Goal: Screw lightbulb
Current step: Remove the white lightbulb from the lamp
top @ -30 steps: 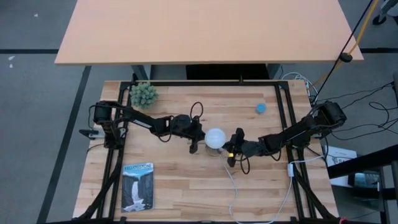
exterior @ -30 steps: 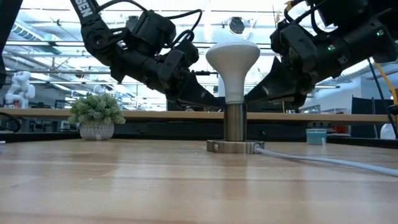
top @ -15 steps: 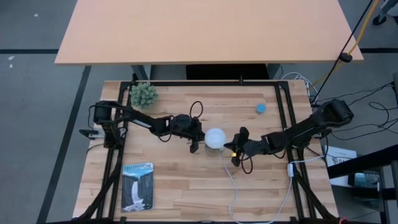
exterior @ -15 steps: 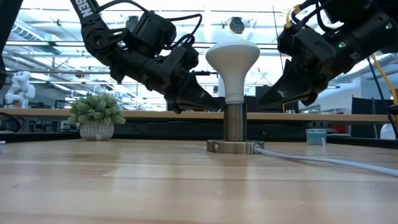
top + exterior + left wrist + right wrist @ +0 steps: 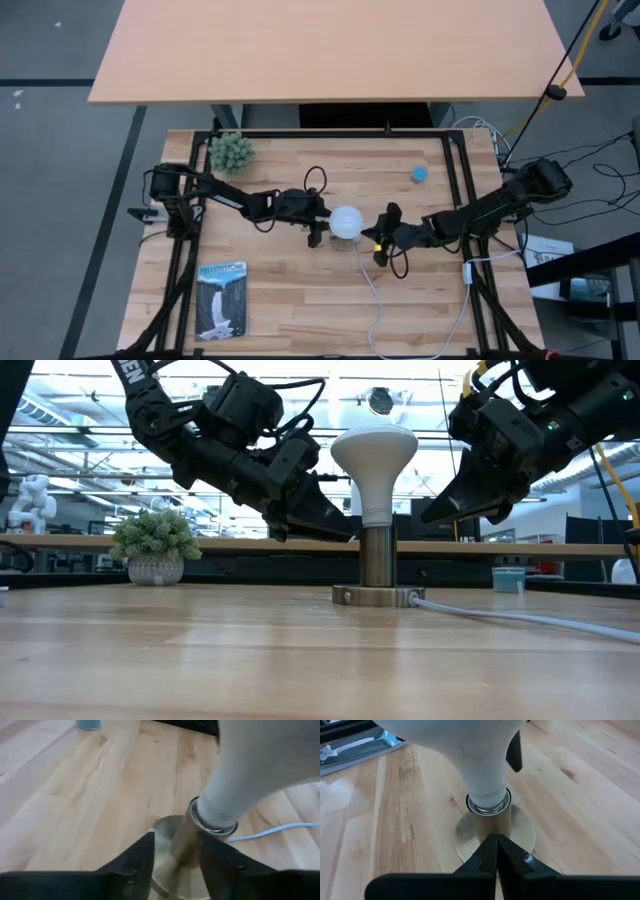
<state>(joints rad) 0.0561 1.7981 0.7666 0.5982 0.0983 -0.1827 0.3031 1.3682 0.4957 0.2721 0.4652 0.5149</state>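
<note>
Lightbulb (image 5: 374,465) stands upright in its metal socket (image 5: 377,568) at the tabletop's (image 5: 300,290) centre, seemingly seated, which would explain both arms flanking it untouched: left gripper (image 5: 315,231) open at 9 o'clock, right gripper (image 5: 379,247) closed at 3 o'clock.

The lightbulb (image 5: 260,765) is cut off by the frame edge in both wrist views; its dome top is out of sight. Its screw base sits inside the socket (image 5: 377,555), so thread engagement cannot be judged. From overhead the bulb hides the socket beneath it. The white cord (image 5: 372,305) runs off the picture's edge.
</note>
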